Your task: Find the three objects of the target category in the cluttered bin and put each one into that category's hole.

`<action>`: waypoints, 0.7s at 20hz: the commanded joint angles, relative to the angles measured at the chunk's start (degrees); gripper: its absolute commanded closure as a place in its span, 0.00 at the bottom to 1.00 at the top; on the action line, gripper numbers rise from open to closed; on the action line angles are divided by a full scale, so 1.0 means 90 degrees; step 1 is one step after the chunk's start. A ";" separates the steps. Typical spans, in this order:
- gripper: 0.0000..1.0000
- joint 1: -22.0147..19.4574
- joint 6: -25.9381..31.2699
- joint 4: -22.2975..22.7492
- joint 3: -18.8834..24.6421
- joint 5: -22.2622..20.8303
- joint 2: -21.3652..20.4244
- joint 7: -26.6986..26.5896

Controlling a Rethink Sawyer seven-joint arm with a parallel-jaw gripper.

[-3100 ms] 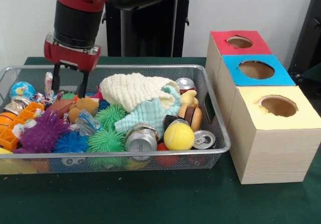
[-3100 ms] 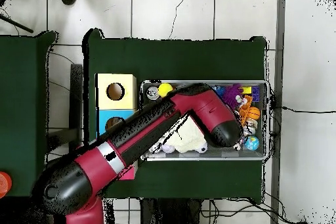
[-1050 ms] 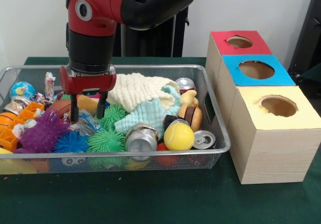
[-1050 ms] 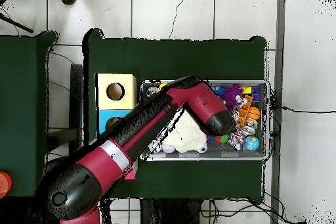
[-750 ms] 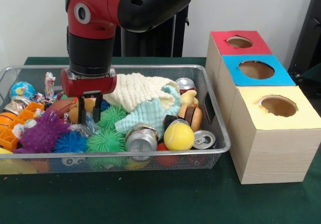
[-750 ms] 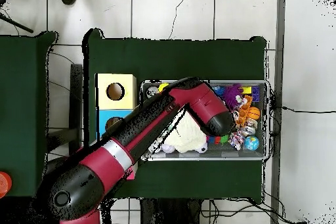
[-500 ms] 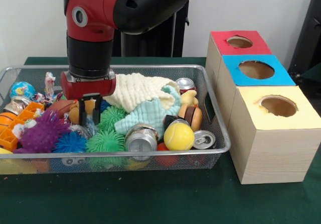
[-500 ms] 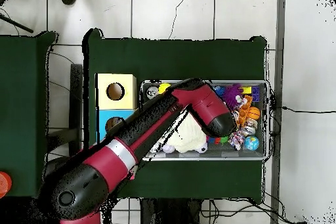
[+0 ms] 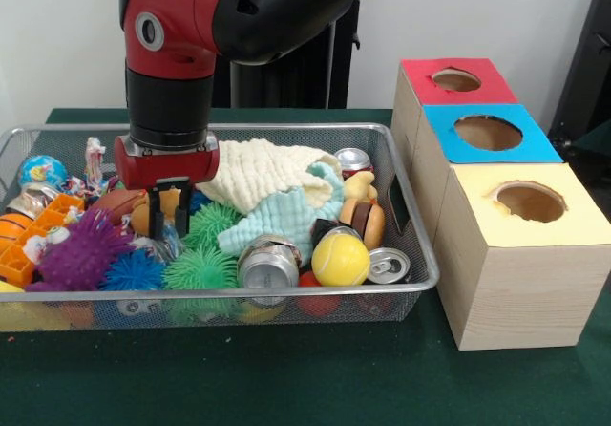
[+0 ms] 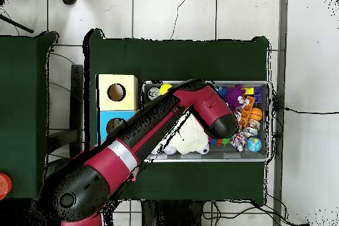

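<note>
Cluttered bin [image 9: 401, 206]: a wire-mesh basket on the green worktop [image 9: 286, 378], filled with spiky balls, cans, cloths and toys; beside it stand three boxes with holes, topped red [image 9: 456, 79], blue [image 9: 488, 132] and yellow [image 9: 530, 202]. The end effector [image 9: 168, 223] is lowered into the bin's left part, its two fingers drawn close together around something crinkled and silvery [image 9: 164, 240] between the purple spiky ball [image 9: 81, 252] and a green one [image 9: 212, 223]; a firm hold cannot be confirmed. Judged step: grasping a candidate object. Next move would call for a straight lift clear of the neighbouring clutter, then transfer to the matching hole.
</note>
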 commanded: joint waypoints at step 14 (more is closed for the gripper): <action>1.00 0.0247 -0.0834 -0.0291 -0.0005 -0.0989 -0.0607 0.1023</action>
